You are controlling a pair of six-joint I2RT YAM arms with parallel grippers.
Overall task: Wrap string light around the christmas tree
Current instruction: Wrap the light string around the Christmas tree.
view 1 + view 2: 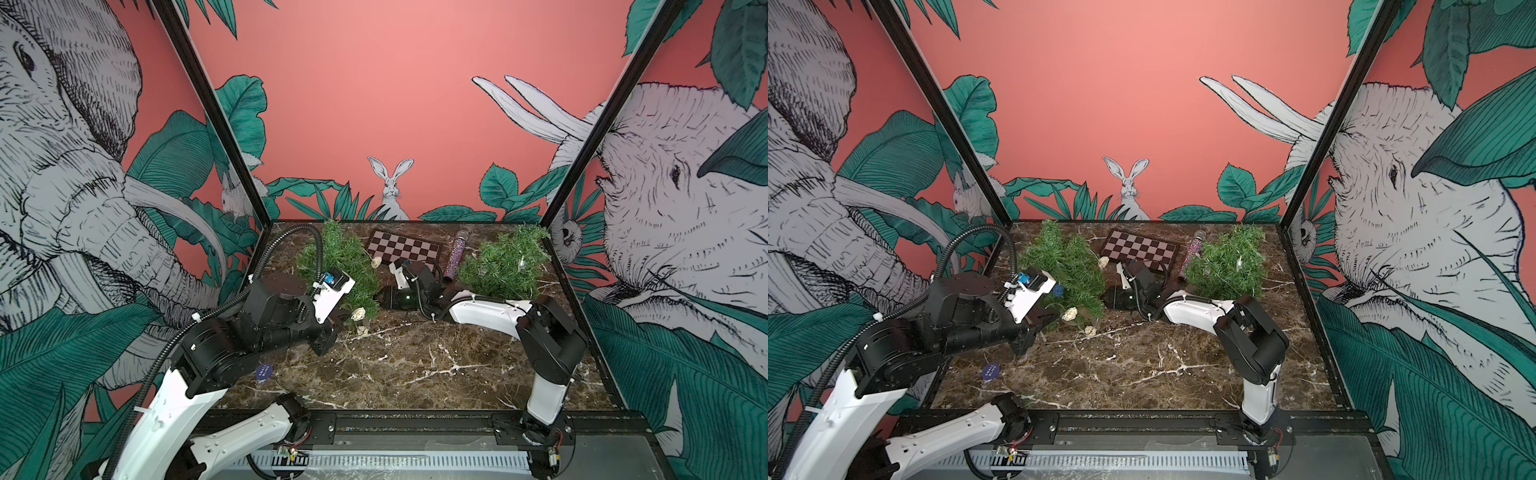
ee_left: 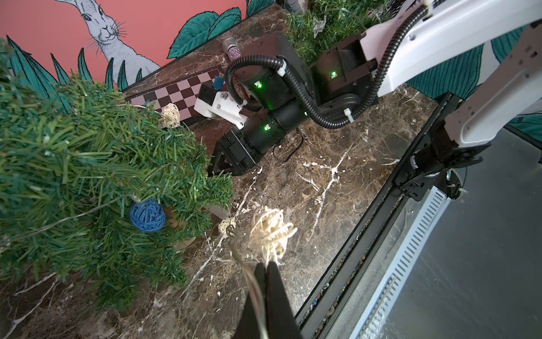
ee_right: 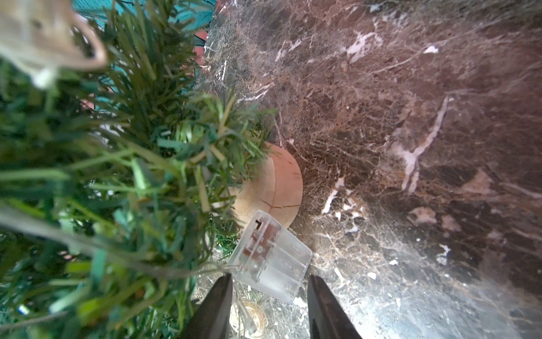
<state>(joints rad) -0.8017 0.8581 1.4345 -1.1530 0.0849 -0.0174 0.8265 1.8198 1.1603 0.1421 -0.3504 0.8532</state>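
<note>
Two holds: left tool [image 2: 265, 265] pinches the limp, light string light [image 2: 269, 232] by its wire; right tool [image 3: 269, 281], jaws parted, straddles its rigid, probably slick battery box [image 3: 269, 252].

Clear glossy plastic battery box [image 3: 269, 255] between matt black right fingers [image 3: 214, 305]; smooth pale wood base [image 3: 283, 182] just past it. Tree [image 3: 117, 176] needles matt plastic. Table [image 3: 410, 117] polished marble-look (veined, shiny). Rough woven cream ball [image 2: 271, 232] at left fingers [image 2: 277, 281], thin bare wire [image 2: 237, 251] alongside.
</note>
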